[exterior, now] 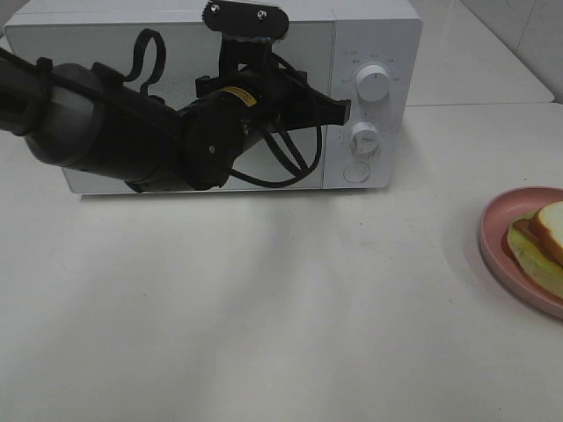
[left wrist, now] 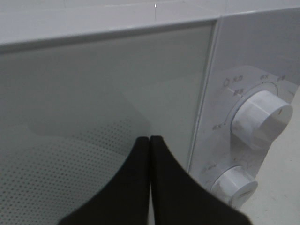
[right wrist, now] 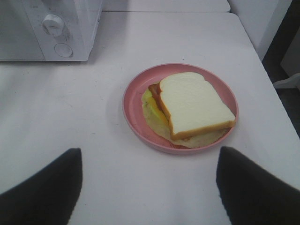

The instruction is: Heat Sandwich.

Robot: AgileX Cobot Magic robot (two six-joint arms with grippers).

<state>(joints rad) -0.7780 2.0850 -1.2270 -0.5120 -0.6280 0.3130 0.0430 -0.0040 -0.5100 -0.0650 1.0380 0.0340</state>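
Observation:
The sandwich (right wrist: 194, 105), white bread over lettuce and reddish filling, lies on a pink plate (right wrist: 132, 101); the high view shows the sandwich (exterior: 538, 242) at the table's right edge. My right gripper (right wrist: 149, 161) hovers over the table just short of the plate, open, with nothing between its fingers. It is out of the high view. The white microwave (exterior: 378, 35) stands at the back with its door closed. My left gripper (left wrist: 149, 138) is shut and empty, its tips close to the door glass beside the control panel. In the high view the left gripper (exterior: 341, 110) reaches across the door's right edge.
Two white knobs (exterior: 370, 85) (exterior: 364, 137) and a round button (exterior: 355, 171) sit on the microwave's panel. The left arm (exterior: 114, 132) spans the door front. The table's right edge (right wrist: 269, 89) runs close to the right of the plate.

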